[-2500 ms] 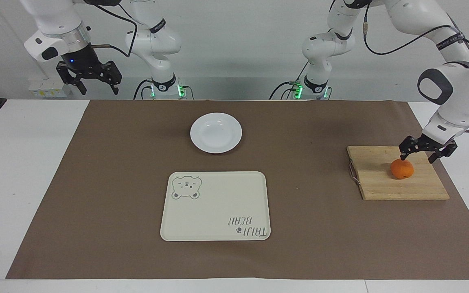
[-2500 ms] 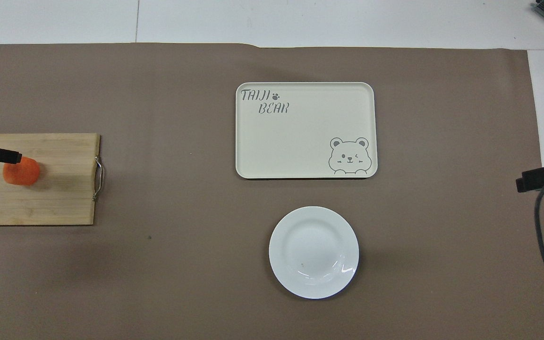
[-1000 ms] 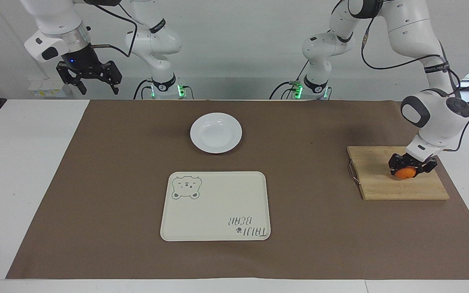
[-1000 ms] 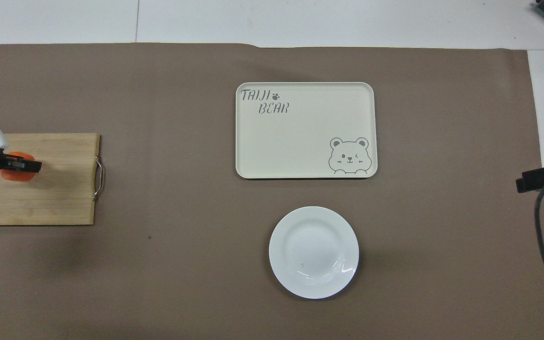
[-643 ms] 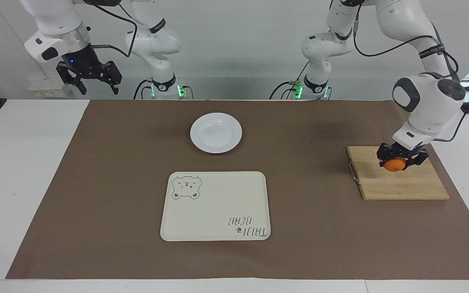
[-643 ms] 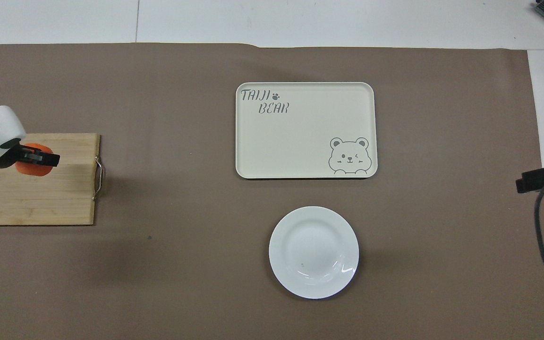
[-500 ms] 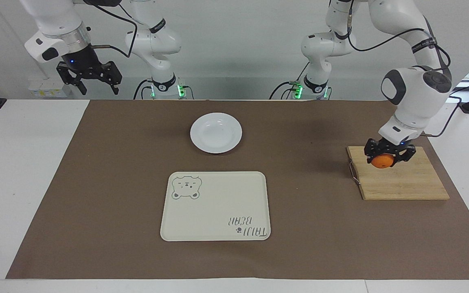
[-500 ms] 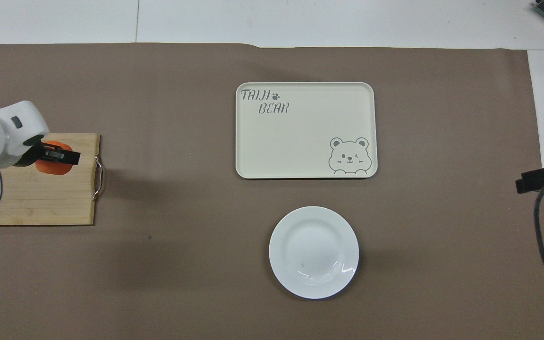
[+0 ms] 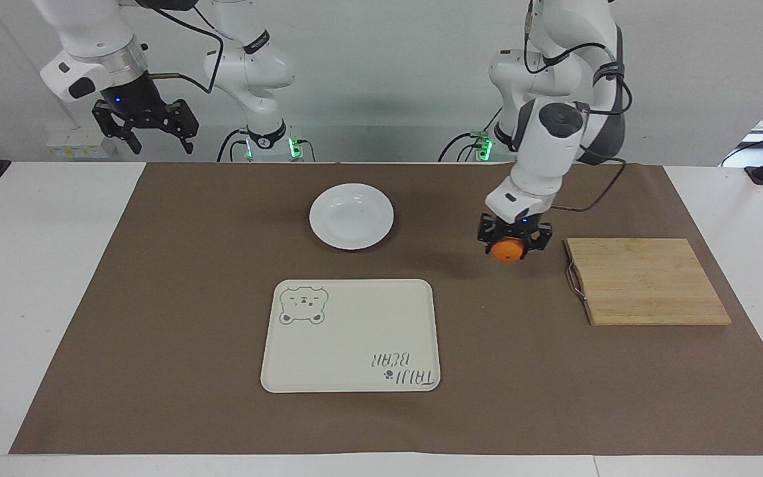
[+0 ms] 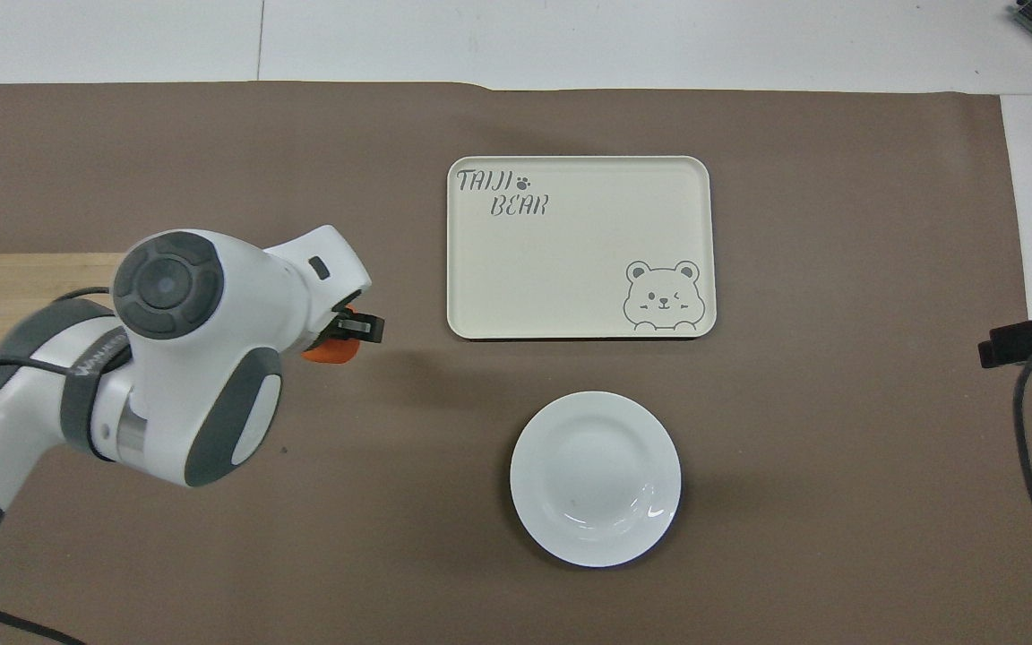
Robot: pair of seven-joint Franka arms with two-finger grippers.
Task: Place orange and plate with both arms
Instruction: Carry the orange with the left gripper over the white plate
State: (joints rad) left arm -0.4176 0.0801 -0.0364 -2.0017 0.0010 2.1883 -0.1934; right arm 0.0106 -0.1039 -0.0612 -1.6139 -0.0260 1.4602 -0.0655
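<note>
The small bright orange hangs in the air with my left gripper shut on it. It is over the bare brown mat, between the wooden cutting board and the cream bear tray. The white plate lies flat on the mat, nearer to the robots than the tray. My right gripper waits open, raised over the table's edge at the right arm's end, with nothing in it. Only its edge shows in the overhead view.
The cutting board lies bare at the left arm's end of the mat, its metal handle toward the tray. The cream tray holds nothing. The left arm's elbow hides part of the board in the overhead view.
My left gripper closed on the orange, lifted it off the cutting board and carried it toward the middle of the table. The right arm stayed still.
</note>
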